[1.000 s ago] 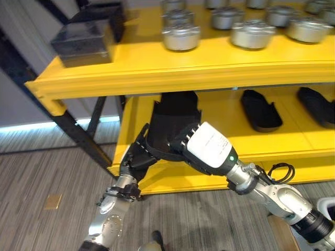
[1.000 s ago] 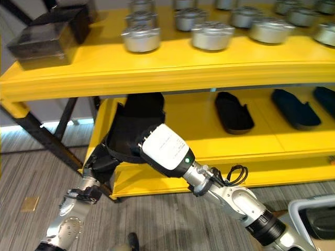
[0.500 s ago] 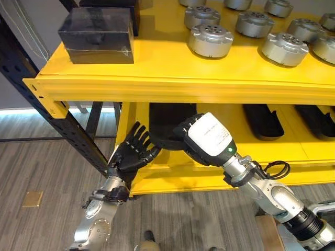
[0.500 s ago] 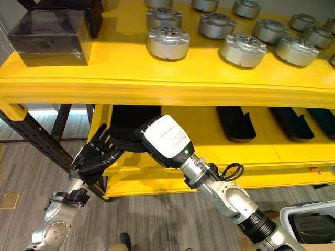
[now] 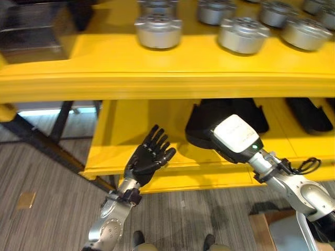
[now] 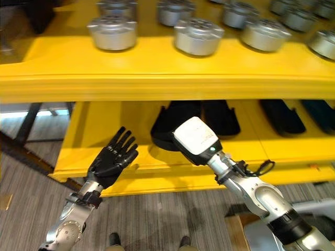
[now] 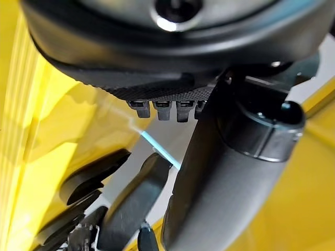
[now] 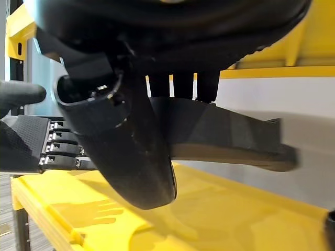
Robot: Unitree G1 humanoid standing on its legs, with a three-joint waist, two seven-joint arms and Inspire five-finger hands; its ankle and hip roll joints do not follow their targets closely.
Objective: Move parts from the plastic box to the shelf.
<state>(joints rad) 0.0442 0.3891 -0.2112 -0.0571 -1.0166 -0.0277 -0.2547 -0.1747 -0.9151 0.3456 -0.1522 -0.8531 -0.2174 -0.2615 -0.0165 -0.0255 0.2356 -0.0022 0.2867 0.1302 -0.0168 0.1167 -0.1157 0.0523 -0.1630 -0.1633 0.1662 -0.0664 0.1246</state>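
Left hand point(image 5: 148, 159): you are holding it spread, fingers straight, gripping nothing, before the lower shelf's point(image 5: 112, 141) front edge.
Right hand point(image 5: 238, 140): your fingers are curling round the black part point(image 5: 209, 117).
Black part: it is held just above the lower shelf, near its front edge.
Open room: bare yellow board is lying between your two hands.

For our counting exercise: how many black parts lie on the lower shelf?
3 black parts in a row: the first beside the one held in the right hand, the second and third further right. More may be hidden past the edge.
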